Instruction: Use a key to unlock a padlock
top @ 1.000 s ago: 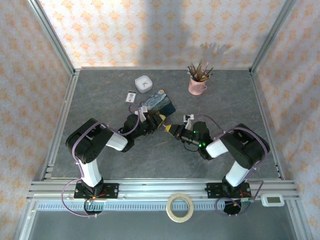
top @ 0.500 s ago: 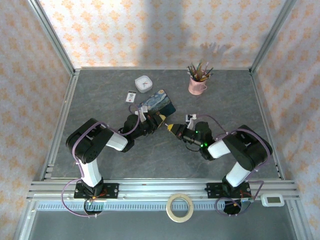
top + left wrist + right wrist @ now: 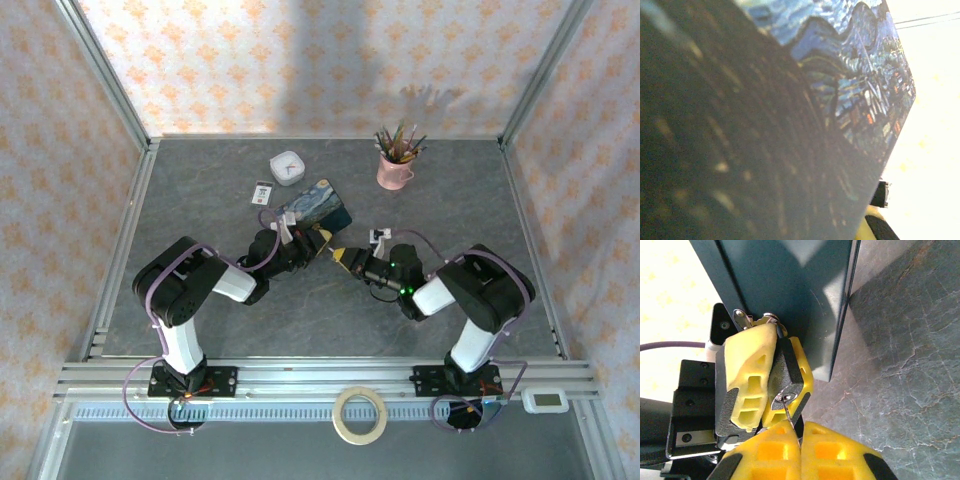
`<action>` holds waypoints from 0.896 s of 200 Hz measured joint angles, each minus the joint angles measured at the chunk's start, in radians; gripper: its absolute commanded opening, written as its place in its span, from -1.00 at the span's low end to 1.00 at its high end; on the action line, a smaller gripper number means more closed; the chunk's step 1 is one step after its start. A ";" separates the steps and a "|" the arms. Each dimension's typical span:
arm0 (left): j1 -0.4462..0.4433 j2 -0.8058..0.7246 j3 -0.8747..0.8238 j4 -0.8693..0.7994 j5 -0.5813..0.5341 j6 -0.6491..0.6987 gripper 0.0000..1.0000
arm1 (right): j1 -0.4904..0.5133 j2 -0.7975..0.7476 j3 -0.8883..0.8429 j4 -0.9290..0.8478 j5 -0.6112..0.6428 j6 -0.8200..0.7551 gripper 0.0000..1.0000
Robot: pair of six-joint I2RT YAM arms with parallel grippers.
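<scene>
We judge that the step in hand is the insertion of the key (image 3: 791, 419) into the padlock (image 3: 788, 374). In the right wrist view the left gripper (image 3: 781, 347) has its yellow fingers (image 3: 747, 377) clenched on the two sides of the padlock and holds it above the table (image 3: 910, 365), just in front of the box (image 3: 790, 285). The right gripper (image 3: 801, 436) has its fingers pressed together on the head of the key. The thin blade goes out between them, and its tip meets the round keyhole on the bottom face of the padlock. How deep the tip sits we cannot tell, but a good part of the blade is bare, so we think the key is not fully in. The long axis of the key runs nearly upright in this view and its tip points away from the right gripper. In the top view, both grippers meet near the middle of the table beside the box. The padlock lies almost in line with the key, a little tilted, with the keyhole end toward the right gripper and the shackle end toward the box. The next move, in our opinion, calls for a straight push along this axis, with the left grip firm, and then a turn of the key. If the key is pushed at an angle, the thin blade may bend or slip out.
</scene>
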 measured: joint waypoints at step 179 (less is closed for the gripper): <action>-0.009 0.011 0.000 0.042 -0.063 -0.018 -1.00 | -0.023 0.199 0.028 0.295 -0.069 0.260 -1.00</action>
